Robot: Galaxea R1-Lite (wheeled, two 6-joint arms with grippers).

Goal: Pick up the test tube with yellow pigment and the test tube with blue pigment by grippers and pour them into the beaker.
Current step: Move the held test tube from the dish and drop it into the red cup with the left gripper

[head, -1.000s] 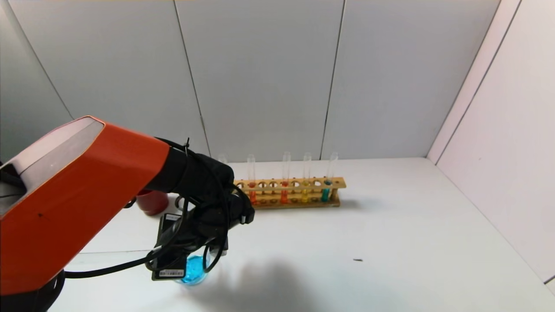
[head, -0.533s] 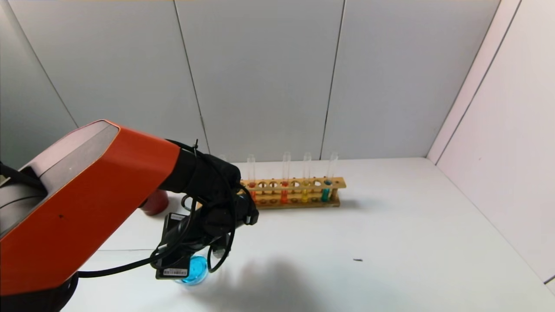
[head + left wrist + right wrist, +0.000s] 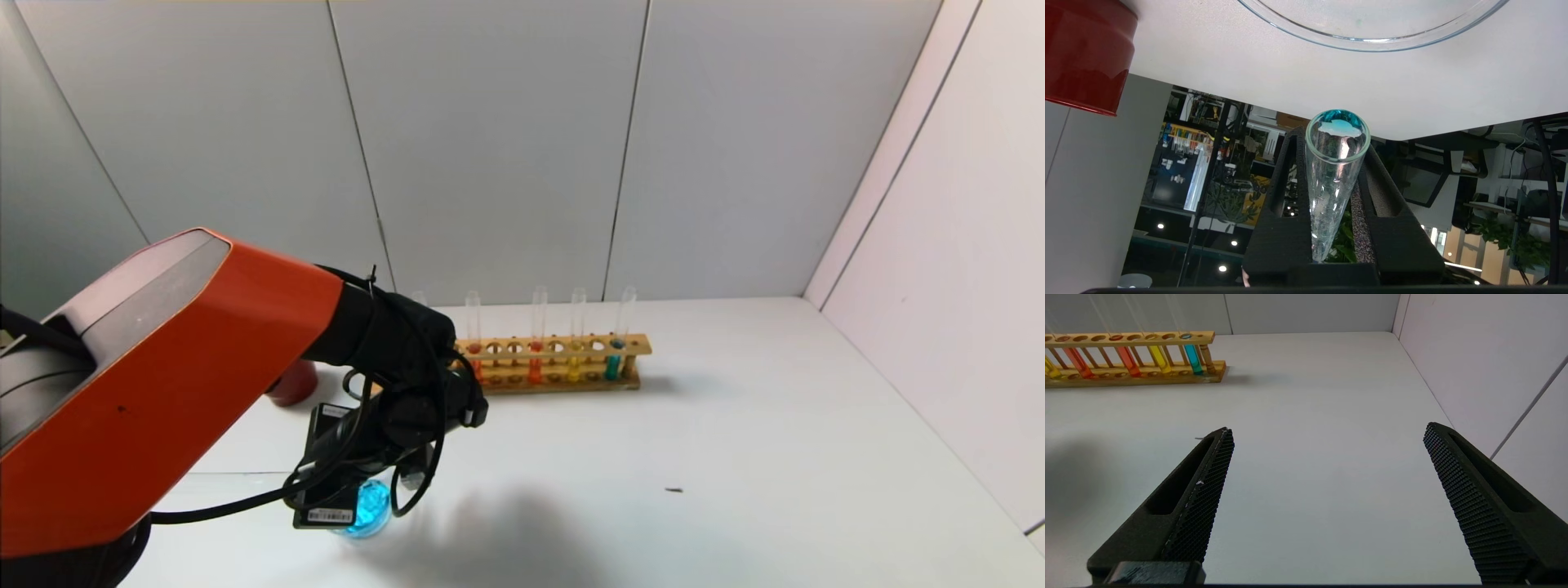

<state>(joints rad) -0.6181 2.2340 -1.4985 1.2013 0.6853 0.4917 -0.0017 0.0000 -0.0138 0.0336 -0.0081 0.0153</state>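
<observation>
You see an orange-and-black left arm over cyan-blue liquid in the clear beaker. The wooden rack near the table's far edge shows orange-red, yellow and teal tubes. The cup is dark red.

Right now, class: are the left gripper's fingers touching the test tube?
Touching. The left wrist view shows both fingers of the left gripper pressed against the test tube.

The left gripper's barcode label is unreadable.
</observation>
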